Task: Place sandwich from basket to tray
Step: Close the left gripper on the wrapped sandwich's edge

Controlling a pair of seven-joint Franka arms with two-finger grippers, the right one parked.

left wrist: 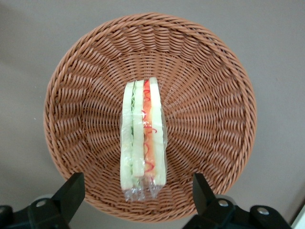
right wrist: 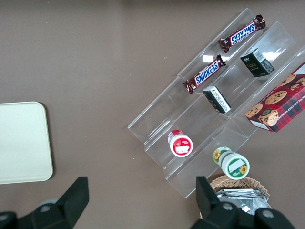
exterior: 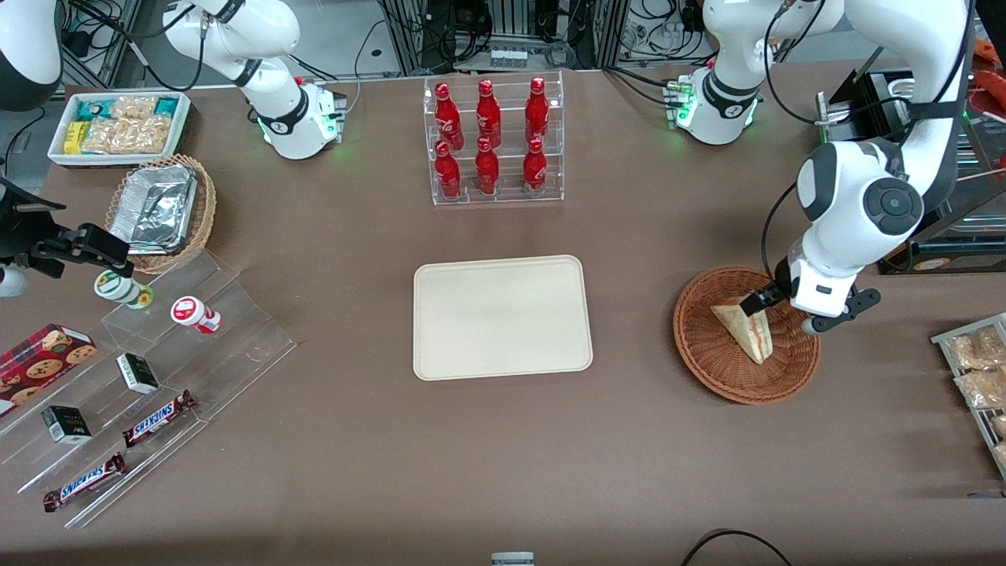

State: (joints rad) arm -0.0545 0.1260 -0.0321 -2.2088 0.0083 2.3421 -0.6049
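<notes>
The gripper (exterior: 780,312) is held above the basket (exterior: 711,358), jaws apart and astride the sandwich (exterior: 747,330); its red and green layers are revealed by the wrist camera.

L arm up, pincer (left wrist: 136,195) agape.

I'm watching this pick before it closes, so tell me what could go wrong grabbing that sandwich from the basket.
The gripper hangs open above the basket, its jaws spread wider than the sandwich.

1. The sandwich stands on edge in clear wrap; a hard squeeze could crush it, or the wrap could slip.
2. Coming down, a finger might catch the basket's raised rim and shift it.
</notes>
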